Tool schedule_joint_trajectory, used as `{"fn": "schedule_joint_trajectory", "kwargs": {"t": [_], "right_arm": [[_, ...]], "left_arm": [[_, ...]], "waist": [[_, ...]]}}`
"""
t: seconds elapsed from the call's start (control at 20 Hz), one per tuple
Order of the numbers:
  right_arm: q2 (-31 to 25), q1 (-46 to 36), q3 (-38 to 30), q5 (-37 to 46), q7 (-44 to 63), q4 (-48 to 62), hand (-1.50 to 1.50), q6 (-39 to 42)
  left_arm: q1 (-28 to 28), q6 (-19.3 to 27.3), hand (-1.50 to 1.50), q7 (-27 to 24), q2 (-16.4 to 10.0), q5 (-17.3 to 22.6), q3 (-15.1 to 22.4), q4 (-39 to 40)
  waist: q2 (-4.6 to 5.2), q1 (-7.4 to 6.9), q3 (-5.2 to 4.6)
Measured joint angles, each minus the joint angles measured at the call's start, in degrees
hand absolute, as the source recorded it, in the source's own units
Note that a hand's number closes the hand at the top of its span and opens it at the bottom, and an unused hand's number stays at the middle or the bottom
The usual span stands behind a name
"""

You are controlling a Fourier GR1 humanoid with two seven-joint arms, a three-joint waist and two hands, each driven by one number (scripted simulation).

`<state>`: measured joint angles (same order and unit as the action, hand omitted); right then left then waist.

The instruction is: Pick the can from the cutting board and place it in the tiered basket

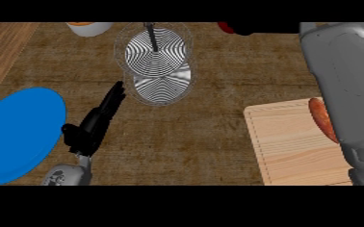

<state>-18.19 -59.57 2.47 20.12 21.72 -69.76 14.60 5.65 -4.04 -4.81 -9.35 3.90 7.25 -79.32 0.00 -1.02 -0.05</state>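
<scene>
Counter (213, 125): brown, wood-grained.
- Tiered basket (158, 65): wire, two round tiers, top centre.
- Cutting board (288, 146): pale wood, lower right, partly under the right forearm (338, 77).
- Orange-red elongated item (320, 118): on the board, half hidden by that forearm.
- Right hand (249, 28): at the top edge, right of the basket, mostly cut off; open or closed cannot be told.
- Can (226, 27): probably the small red shape touching the right hand, off the board, outside the basket.
- Left hand (92, 125): lower left, fingers straight, holding nothing.
- Blue plate (28, 130): left edge.
- White bowl (89, 29): top left.
</scene>
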Motion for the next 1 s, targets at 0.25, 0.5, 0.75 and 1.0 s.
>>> {"fn": "schedule_joint_trajectory", "kwargs": {"t": [0.25, 0.5, 0.75, 1.0], "right_arm": [[4.71, -10.19, -0.69, 0.88, 3.94, 8.77, 1.50, -1.23], [9.87, -16.79, -0.30, 3.29, 3.04, 19.13, 1.50, -4.71], [14.04, -22.76, -0.54, 5.01, 0.05, 30.30, 1.50, -7.80], [16.75, -26.33, 0.02, 4.42, -3.18, 38.49, 1.50, -11.78]], "left_arm": [[0.99, 0.16, 0.00, 0.57, 0.68, -0.41, -0.17, 0.44], [1.22, -0.86, 0.00, -0.53, 0.45, -0.39, -0.72, 1.50], [1.51, -0.96, 0.00, -1.49, 0.99, -1.06, -0.50, 2.48], [3.19, -0.22, 0.00, -0.06, 1.90, -1.82, -0.20, 2.52]], "waist": [[0.17, -0.25, -0.01], [0.40, -0.74, -0.03], [0.68, -1.37, -0.04], [0.60, -1.85, -0.02]]}}
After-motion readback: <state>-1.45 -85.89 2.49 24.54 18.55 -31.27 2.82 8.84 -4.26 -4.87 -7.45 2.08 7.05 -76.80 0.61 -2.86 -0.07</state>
